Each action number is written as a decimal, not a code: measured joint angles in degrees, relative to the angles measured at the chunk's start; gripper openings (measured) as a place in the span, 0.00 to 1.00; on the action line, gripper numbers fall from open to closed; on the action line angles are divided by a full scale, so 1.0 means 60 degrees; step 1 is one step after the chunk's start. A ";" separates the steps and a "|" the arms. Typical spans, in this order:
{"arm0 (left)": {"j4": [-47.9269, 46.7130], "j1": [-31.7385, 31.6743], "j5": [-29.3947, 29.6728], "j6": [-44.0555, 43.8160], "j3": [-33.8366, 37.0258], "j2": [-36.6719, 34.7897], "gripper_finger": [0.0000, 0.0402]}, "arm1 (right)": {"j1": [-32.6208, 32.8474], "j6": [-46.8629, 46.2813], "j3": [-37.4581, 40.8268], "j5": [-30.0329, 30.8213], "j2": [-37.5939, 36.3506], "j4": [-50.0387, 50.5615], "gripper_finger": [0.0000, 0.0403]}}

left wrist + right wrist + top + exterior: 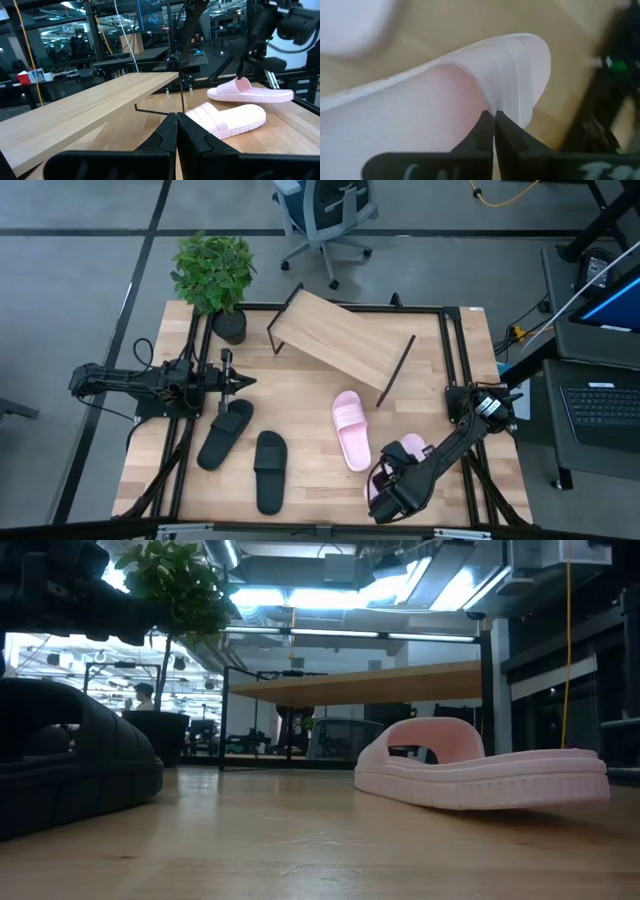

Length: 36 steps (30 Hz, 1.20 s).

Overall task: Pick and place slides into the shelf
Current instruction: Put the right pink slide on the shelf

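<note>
Two pale pink slides and two black ones are in view. One pink slide lies sole-down on the table in front of the shelf, a slanted light-wood board on thin black legs. My right gripper, near the table's near right corner, is shut on the other pink slide. Both black slides lie flat near the table's left side. My left gripper hovers shut above the table, just beyond the black slides, touching nothing. My right gripper pinches the pink slide's strap at its edge between the two fingers, slanting down from above. In the left wrist view the slide sits about level and appears lifted off the table.
A potted plant stands at the table's far left corner beside the shelf. Black frame rails run along the table's edges. Bare tabletop lies between the shelf and the slides.
</note>
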<state>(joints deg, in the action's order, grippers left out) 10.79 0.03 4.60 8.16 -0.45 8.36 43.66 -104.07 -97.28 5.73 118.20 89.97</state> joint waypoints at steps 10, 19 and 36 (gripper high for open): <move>0.0000 0.0000 0.0000 0.0001 0.0001 0.0000 0.00 | -0.0086 0.0693 -0.0752 0.1580 -0.0198 0.0007 0.01; 0.0000 0.0000 0.0000 0.0004 -0.0003 -0.0001 0.00 | -0.0268 0.1717 -0.0885 0.1868 -0.0198 0.0019 0.00; 0.0000 0.0000 0.0000 0.0004 -0.0003 -0.0003 0.00 | -0.1110 0.5452 -0.2525 0.5405 -0.0293 0.0011 0.00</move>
<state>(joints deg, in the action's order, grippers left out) 10.79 0.03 4.60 8.19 -0.47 8.34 37.00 -71.36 -112.43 38.16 116.44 90.04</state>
